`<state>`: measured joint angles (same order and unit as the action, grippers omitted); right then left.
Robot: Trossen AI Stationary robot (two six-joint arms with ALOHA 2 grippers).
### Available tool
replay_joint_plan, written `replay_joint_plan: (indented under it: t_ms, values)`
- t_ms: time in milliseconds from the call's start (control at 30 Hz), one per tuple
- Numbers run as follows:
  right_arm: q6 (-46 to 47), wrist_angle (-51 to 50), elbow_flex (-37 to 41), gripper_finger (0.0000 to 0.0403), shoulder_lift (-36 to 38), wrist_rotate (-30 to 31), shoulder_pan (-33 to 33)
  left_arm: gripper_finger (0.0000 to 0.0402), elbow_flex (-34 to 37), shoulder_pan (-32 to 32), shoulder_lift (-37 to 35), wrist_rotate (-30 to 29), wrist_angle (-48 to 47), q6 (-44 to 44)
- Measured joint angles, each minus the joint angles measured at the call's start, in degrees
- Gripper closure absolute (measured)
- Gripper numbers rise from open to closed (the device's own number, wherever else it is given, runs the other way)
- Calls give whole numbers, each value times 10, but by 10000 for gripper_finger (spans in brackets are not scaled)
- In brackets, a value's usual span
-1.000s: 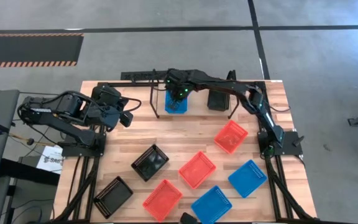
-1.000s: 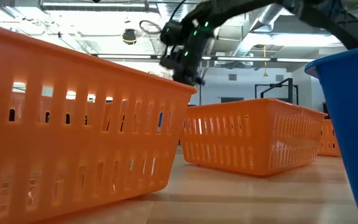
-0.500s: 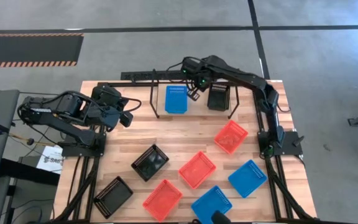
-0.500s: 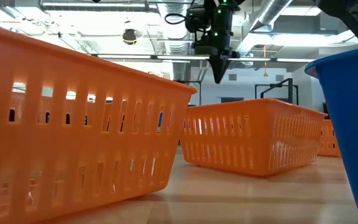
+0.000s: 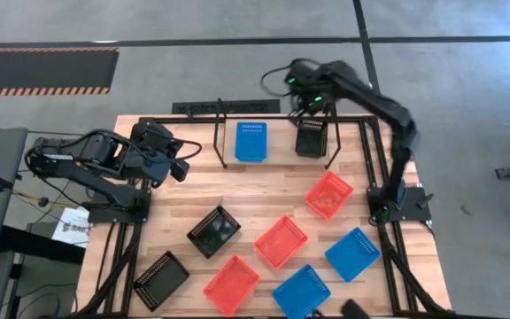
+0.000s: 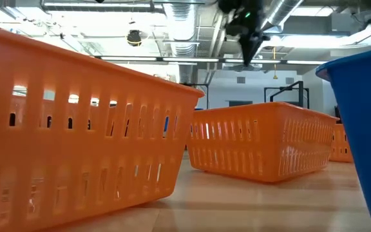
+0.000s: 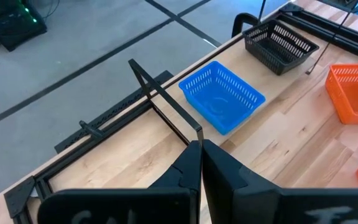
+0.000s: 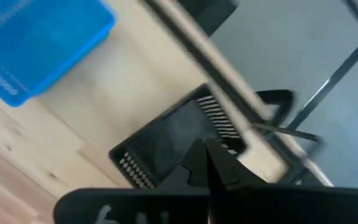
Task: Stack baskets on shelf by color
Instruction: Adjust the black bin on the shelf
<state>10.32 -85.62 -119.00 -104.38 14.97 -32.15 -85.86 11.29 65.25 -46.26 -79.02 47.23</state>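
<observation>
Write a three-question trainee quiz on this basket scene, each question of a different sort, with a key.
1. True or false: the right gripper holds a basket.
2. How many baskets sit on the shelf?
3. Multiple choice: which colour has no basket on the shelf? A blue, B black, C red-orange.

Key
1. False; its fingers are shut on nothing, above the black basket on the shelf.
2. Two: that black one and a blue basket, apart from each other.
3. C; all three red-orange baskets lie on the table, like the one nearest the shelf.
</observation>
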Motion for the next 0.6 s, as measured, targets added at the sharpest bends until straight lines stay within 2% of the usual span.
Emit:
replay_joint_plan:
  t_ms: [133,267,367,467,600]
  values:
    - [24,73,114,403,116,-13,-10,401,0,0,0,-1,0,0]
    - [71,204,302,403,247,-66,-5,401,0,0,0,-1,0,0]
    - [119,310,428,403,315,-101,9,401,0,0,0,-1,0,0]
    - [156,354,508,403,341,-112,24,401,0,0,0,-2,0,0]
    - [171,373,545,403,321,-111,38,402,0,0,0,-2,1,6]
